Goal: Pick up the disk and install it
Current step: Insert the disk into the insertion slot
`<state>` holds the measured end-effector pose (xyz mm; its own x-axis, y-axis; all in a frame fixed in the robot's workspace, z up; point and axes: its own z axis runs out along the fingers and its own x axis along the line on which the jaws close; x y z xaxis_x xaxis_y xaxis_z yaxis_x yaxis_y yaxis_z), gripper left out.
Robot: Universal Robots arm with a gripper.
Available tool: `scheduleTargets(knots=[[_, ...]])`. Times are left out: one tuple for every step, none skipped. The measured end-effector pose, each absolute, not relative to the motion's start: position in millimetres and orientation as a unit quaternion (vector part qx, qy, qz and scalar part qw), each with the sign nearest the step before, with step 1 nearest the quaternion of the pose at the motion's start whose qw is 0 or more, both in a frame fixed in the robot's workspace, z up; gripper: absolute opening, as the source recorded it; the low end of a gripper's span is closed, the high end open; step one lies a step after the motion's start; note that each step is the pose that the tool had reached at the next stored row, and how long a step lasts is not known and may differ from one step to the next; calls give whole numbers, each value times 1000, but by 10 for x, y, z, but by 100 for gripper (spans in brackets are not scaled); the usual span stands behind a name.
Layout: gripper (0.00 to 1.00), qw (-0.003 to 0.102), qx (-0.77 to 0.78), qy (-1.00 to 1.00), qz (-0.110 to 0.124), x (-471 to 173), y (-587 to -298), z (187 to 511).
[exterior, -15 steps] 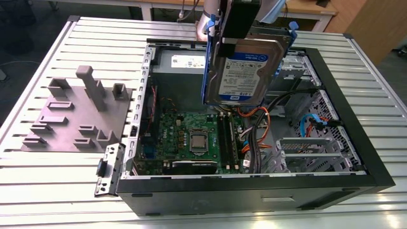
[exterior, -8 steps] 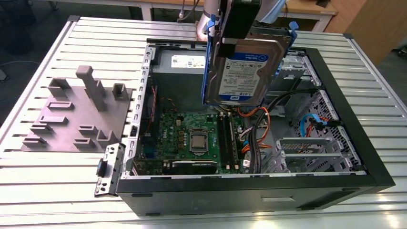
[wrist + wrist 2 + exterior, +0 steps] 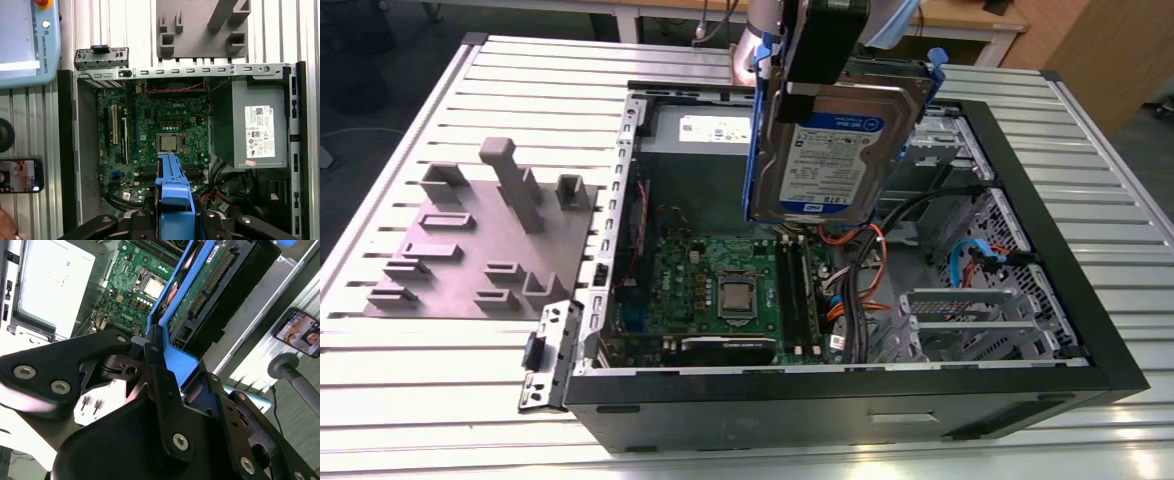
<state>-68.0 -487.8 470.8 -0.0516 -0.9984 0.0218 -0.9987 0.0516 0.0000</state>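
Disk [image 3: 834, 150], a flat silver metal hard drive with blue plastic rails, hangs upright above the open black computer case [image 3: 1070, 290] on the slatted metal desk [image 3: 440, 385]; the black pincer [image 3: 154, 349] grips its blue rail; we judge it held edge-down to enter a drive bay.

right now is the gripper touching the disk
Touching. In the second wrist view the gripper clamps the blue rail of the disk, no gap between them.

Grey moulded fixture block [image 3: 480, 240] rests on slatted metal table [image 3: 440, 400], beside open computer case [image 3: 787, 410]; motherboard [image 3: 720, 270] exposed inside.
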Motion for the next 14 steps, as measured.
scheduleTargets(knots=[[36, 8, 689, -725, 7, -681, -4894, 4707], [36, 8, 689, -725, 7, -681, -4911, 4707], [36, 8, 689, -725, 7, -681, -4934, 4706], [36, 8, 689, -725, 7, -680, -4961, 4705], [36, 8, 689, -725, 7, -680, -4991, 4705], [36, 8, 689, -725, 8, -680, -5021, 4706], [36, 8, 689, -725, 7, -681, -5050, 4705], [36, 8, 689, -725, 7, -679, -5071, 4703], [36, 8, 689, -725, 7, -678, -5083, 4701], [36, 8, 689, -725, 7, -674, -5092, 4698], [36, 8, 689, -725, 7, -667, -5099, 4694], [36, 8, 689, -725, 7, -646, -5101, 4690], [36, 8, 689, -725, 7, -611, -5101, 4687], [36, 8, 689, -725, 8, -574, -5102, 4683]])
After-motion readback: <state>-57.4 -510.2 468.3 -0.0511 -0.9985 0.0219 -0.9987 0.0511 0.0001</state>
